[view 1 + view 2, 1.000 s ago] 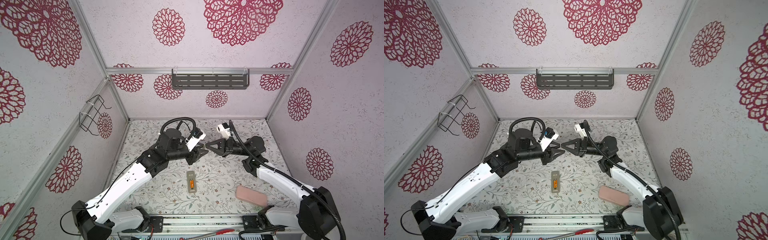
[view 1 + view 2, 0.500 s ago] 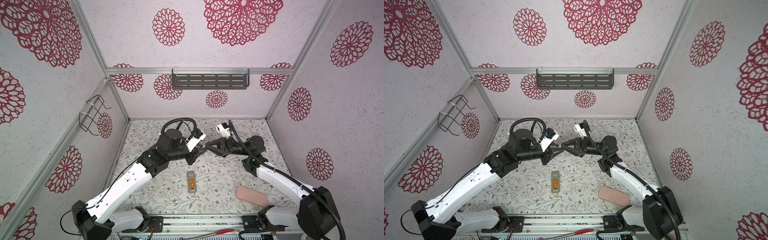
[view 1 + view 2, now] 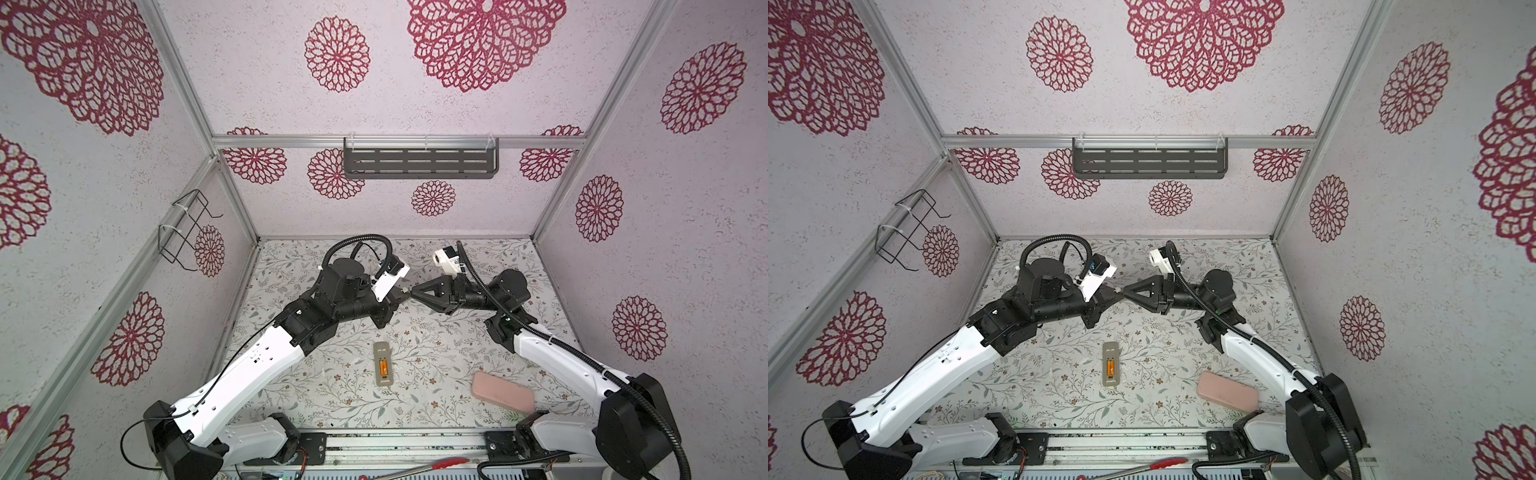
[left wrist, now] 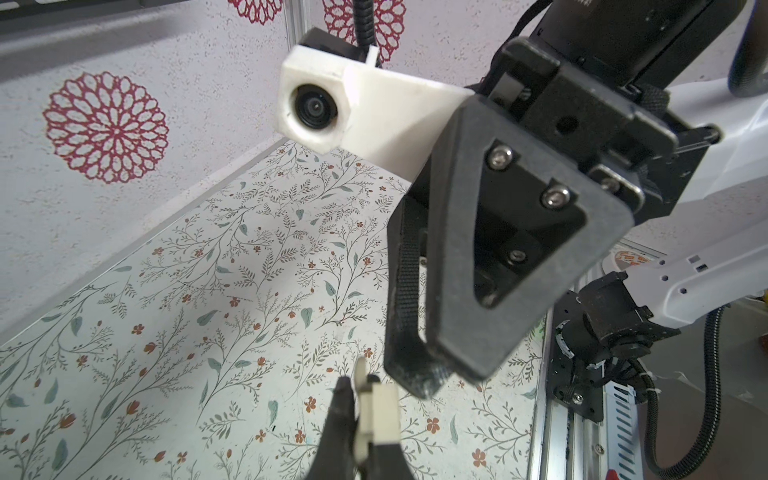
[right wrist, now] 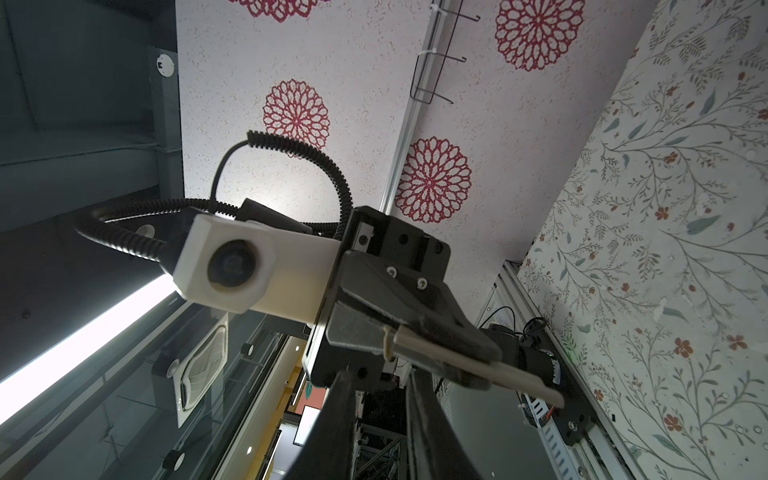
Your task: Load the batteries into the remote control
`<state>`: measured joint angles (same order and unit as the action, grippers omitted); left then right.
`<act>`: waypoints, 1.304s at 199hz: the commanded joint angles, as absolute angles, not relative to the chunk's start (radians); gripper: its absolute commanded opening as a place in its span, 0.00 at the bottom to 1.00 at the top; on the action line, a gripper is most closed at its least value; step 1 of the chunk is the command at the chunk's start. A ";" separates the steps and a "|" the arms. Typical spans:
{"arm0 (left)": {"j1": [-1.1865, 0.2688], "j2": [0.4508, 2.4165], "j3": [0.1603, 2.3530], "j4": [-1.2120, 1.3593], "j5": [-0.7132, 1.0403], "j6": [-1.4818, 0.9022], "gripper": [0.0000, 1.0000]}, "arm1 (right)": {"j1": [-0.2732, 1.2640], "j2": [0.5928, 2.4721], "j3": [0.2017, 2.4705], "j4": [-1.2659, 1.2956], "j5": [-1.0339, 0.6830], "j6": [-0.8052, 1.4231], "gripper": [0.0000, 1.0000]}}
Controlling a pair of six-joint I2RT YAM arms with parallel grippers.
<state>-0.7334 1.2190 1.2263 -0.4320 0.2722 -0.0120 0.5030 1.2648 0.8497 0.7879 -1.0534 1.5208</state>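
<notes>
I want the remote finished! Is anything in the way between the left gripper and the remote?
Nothing visible. Only bare table lies between the left gripper and the remote control. The pink pad sits off to one side. The gripper is shut on a thin beige piece.

Beige cover (image 4: 380, 411), apparently orange batteries (image 3: 385, 368)

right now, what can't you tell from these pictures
- Buttons: the remote lies face down, hiding them.
- Beige strip in the left gripper: a mere speck in top views; what it is stays unclear.
</notes>
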 commanded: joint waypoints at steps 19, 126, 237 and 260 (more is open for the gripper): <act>-0.736 1.211 1.196 -0.497 0.036 -0.113 0.00 | 0.468 1.168 1.001 0.184 -1.044 1.020 0.40; -0.732 1.632 1.349 -1.018 -0.663 -0.429 0.00 | 0.456 1.049 1.141 -0.653 -0.416 0.355 0.69; -0.732 2.148 1.596 -1.025 -0.628 -0.523 0.00 | 0.455 0.927 1.056 -0.581 -0.265 0.346 0.70; -0.733 2.176 1.615 -1.020 -0.626 -0.532 0.00 | 0.456 0.929 1.054 -0.578 -0.266 0.340 0.70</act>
